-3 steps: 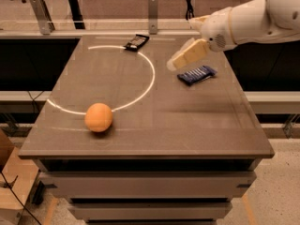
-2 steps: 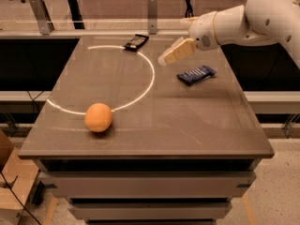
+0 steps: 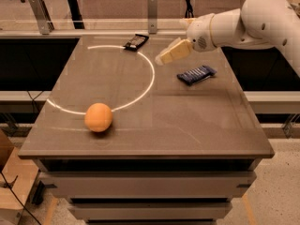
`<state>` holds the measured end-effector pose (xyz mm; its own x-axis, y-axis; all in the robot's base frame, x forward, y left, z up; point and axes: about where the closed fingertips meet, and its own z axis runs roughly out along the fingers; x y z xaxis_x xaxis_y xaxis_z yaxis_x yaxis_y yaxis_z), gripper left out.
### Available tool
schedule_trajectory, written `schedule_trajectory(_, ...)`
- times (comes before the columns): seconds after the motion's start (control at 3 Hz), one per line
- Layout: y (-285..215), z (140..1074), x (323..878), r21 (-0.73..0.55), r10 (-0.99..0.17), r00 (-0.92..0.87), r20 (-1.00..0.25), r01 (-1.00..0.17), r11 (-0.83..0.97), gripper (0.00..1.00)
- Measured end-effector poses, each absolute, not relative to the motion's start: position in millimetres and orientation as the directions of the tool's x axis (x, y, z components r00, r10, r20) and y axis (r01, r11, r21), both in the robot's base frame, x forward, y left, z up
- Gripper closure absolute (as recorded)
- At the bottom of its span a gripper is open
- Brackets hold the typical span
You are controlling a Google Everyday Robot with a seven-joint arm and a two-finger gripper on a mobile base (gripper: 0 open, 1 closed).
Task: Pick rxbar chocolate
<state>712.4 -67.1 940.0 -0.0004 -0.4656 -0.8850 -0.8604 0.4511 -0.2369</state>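
Small black rxbar chocolate (image 3: 136, 41) lying flat, slanted, far at the back; gripper (image 3: 163, 58) close by, not touching.

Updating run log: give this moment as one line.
gripper: over table, near black bar, not touching | black bar: far edge | orange: front

Robotics lab: white arm (image 3: 262, 18), gripper (image 3: 161, 59) above test table (image 3: 187, 125) far side; white arc (image 3: 149, 81) marked, metal posts (image 3: 152, 11) behind.
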Motion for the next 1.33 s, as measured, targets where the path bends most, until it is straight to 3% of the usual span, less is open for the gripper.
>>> schedule_trajectory(1.33,-18.0,894.3,796.8,-0.188,-0.404,-0.045,-0.913,-0.834,0.518,0.00)
